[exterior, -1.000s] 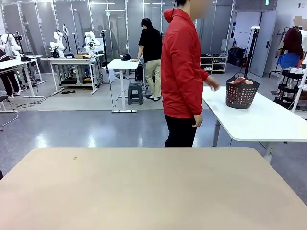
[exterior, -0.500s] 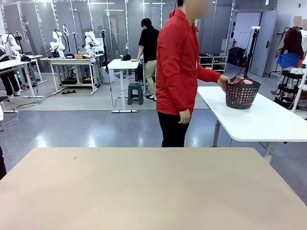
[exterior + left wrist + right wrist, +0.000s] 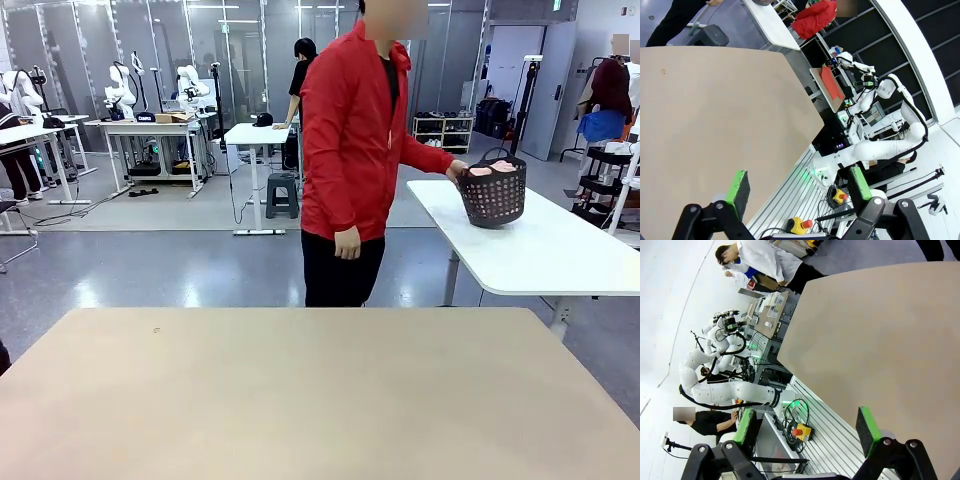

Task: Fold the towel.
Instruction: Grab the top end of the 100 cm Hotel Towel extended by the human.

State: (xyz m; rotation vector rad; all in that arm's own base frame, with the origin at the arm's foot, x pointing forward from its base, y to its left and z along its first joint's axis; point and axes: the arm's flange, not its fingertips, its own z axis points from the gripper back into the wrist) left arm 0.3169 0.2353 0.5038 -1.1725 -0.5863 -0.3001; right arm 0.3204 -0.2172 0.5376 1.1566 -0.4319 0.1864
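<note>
**Q:** Location of the towel (image 3: 491,169)?

**A:** It shows as a salmon-pink bundle above the rim of a dark perforated basket (image 3: 493,203). The basket is on the white side table (image 3: 545,255), at the far right and well apart from the beige work table (image 3: 320,400).

**Q:** Contact with the basket?

**A:** A person in a red jacket (image 3: 350,140) stands just beyond the beige table. One hand (image 3: 457,172) is at the basket's rim. The basket looks slightly tilted; whether it is off the surface cannot be told.

**Q:** Left gripper (image 3: 799,176) condition?

**A:** Jaws spread wide, nothing between the green pads (image 3: 739,189). It hangs above the beige table's edge.

**Q:** Right gripper (image 3: 806,416) condition?

**A:** Identical: jaws spread wide, holding nothing, poised above the table's near edge.
</note>
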